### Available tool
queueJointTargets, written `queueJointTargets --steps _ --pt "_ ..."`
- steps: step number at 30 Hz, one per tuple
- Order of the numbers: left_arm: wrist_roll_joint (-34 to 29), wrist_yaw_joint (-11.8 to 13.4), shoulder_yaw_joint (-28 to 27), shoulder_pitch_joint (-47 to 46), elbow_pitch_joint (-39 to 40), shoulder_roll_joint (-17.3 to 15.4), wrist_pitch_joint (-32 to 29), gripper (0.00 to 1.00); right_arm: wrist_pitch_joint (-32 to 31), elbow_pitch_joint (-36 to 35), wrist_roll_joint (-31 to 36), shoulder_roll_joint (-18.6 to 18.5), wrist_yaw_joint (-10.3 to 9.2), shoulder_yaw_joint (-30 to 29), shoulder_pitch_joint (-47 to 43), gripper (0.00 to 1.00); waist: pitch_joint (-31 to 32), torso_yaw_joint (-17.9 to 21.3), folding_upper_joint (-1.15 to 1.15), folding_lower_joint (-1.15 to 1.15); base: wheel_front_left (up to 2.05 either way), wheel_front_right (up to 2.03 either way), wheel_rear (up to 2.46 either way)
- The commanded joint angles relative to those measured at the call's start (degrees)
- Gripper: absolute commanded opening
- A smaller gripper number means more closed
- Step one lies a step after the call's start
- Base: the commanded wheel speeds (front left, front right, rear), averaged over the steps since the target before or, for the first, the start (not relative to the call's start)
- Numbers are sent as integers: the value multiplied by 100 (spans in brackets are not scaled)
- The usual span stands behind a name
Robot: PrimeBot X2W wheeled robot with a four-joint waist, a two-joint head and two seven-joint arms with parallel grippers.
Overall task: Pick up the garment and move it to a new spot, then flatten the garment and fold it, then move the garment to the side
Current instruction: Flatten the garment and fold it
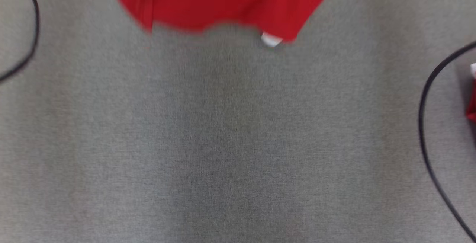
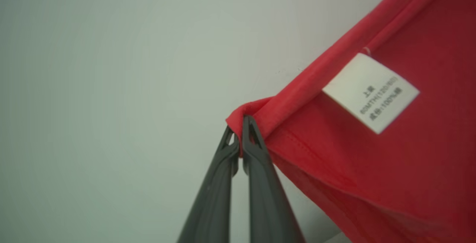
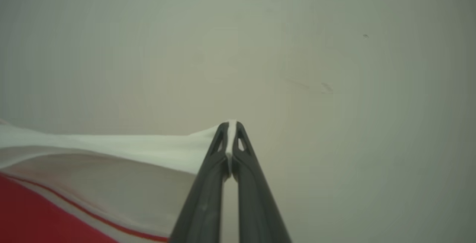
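Left gripper, long dark fingers pressed together, pinches a folded corner of the red soft-knit garment. A white printed care label sits just beside the corner. Right gripper is also clamped, on the garment's white fabric edge. In the head view the red cloth is blurred at the far edge, over a grey woven tabletop. Black cable on the right. Pick-up looks done and the garment seems held up between both arms, mid-move. Laying down, flattening, folding and moving aside are all left.
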State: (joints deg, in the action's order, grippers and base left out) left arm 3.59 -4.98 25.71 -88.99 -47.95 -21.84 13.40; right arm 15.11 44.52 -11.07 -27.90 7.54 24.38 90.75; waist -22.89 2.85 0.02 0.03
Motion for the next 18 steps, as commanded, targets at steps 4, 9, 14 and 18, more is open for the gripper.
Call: queueJointTargets --steps 4,9,14,18 --pt "-175 363 -48 -560 64 -37 148 0 -1 -10 309 49 -12 -561 626 0 -739 -35 -2 -3 0 0 0" --pt "-229 434 -12 -767 843 -45 176 0 0 -737 778 24 -11 -1188 846 0 -846 -34 -2 -3 0 0 0" --pt "-28 383 -66 -51 1220 -101 171 0 -3 -1193 626 -119 -11 -1203 16 0 -1031 -19 -2 -3 0 0 0" --pt "197 440 -199 775 1616 -28 174 0 2 -1628 147 -395 -12 -1214 -1151 0 -1043 -8 -2 -3 0 0 0"
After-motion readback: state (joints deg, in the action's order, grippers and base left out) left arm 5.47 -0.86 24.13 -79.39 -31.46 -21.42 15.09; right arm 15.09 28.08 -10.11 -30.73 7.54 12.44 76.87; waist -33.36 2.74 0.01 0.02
